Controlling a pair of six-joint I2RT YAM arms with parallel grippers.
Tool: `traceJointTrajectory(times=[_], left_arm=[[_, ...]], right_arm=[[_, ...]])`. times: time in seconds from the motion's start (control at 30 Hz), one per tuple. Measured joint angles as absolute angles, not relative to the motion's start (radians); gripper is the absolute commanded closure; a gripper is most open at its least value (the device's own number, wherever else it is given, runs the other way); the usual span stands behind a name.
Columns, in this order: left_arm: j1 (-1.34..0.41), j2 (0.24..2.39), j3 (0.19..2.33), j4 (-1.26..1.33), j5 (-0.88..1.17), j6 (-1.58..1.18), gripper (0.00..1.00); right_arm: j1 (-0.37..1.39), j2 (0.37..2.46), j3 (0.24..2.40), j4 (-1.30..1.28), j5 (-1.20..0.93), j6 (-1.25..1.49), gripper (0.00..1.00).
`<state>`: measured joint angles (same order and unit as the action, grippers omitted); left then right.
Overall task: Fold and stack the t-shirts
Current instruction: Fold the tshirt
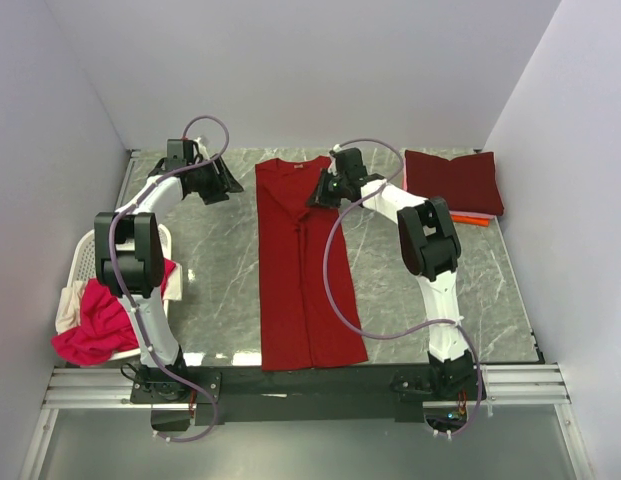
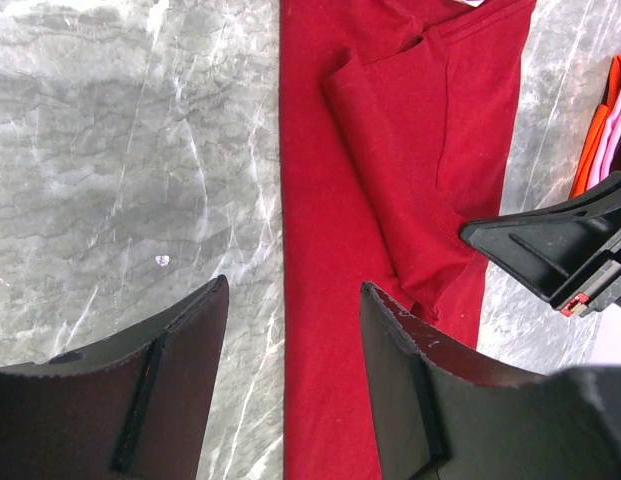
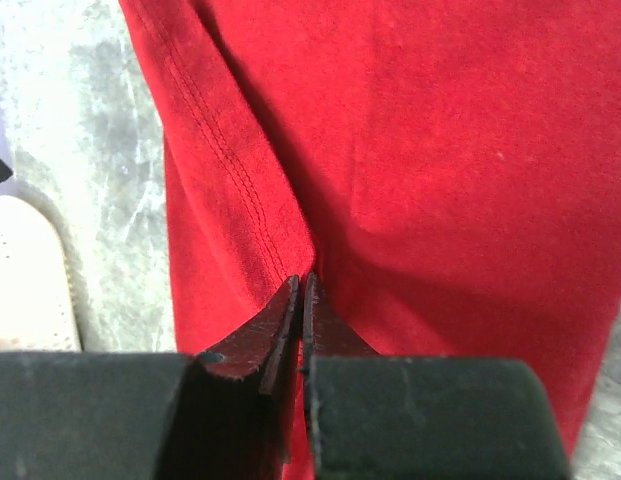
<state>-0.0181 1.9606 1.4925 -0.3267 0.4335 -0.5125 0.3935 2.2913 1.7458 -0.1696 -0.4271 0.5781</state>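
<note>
Now the right tool (image 3: 302, 290), pinched tight on the big red shirt (image 1: 305, 270), should pull slowly while the wide, empty left tool (image 2: 293, 290) grabs the other edge.

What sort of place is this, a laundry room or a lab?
Probably a robot lab cell, not a home: a left arm and right arm bolted at the edge of a marble-look table, plain white walls boxing it in, and a red shirt spread out for folding.

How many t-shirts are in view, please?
6: dark red shirt mid-table; maroon shirt far right, atop pink shirt and orange shirt; magenta shirt and cream shirt in the basket. Others may be hidden.
</note>
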Motion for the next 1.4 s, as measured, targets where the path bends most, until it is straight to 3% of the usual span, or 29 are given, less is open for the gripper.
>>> traceJointTrajectory(times=[0.23, 0.5, 0.57, 0.8, 0.9, 1.0, 1.4], left_arm=[[-0.018, 1.963, 1.493, -0.327, 0.45, -0.512, 0.4], [-0.022, 1.993, 1.501, -0.331, 0.485, -0.504, 0.42], [-0.027, 2.012, 1.516, -0.335, 0.493, -0.498, 0.45], [-0.079, 2.136, 1.656, -0.36, 0.507, -0.5, 0.69], [-0.104, 2.18, 1.71, -0.36, 0.507, -0.507, 0.78], [-0.12, 2.206, 1.737, -0.334, 0.51, -0.53, 0.87], [-0.126, 2.351, 1.848, -0.203, 0.583, -0.676, 0.89]], right_arm=[[0.393, 2.284, 1.72, -0.16, -0.402, 0.57, 0.79], [0.392, 2.281, 1.72, -0.163, -0.365, 0.533, 0.7], [0.392, 2.274, 1.72, -0.169, -0.346, 0.511, 0.69], [0.383, 2.2, 1.724, -0.211, -0.319, 0.363, 0.74], [0.373, 2.145, 1.735, -0.246, -0.402, 0.234, 0.82], [0.363, 2.088, 1.734, -0.279, -0.539, 0.115, 0.83], [0.359, 2.005, 1.66, -0.411, -0.765, -0.081, 0.83]])
